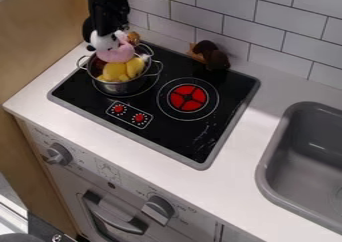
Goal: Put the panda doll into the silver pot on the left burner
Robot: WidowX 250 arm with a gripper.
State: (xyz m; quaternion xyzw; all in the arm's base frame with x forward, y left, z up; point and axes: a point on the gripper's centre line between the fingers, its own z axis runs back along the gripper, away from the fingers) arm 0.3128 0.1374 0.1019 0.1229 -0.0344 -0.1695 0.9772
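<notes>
Gripping the panda doll (113, 47), the claw (107, 32) hangs over the silver pot (120, 88) (near the stove's left edge (51, 96)).

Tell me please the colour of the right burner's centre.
The centre is red with black lines, best in the camera view.

From here, the pot (119, 88) sits on the left burner (150, 85) with a toy (116, 72) in it; right of it lies the right burner (188, 98), another toy (212, 56) behind by the wall (277, 23), the sink (267, 173) far off right.
</notes>
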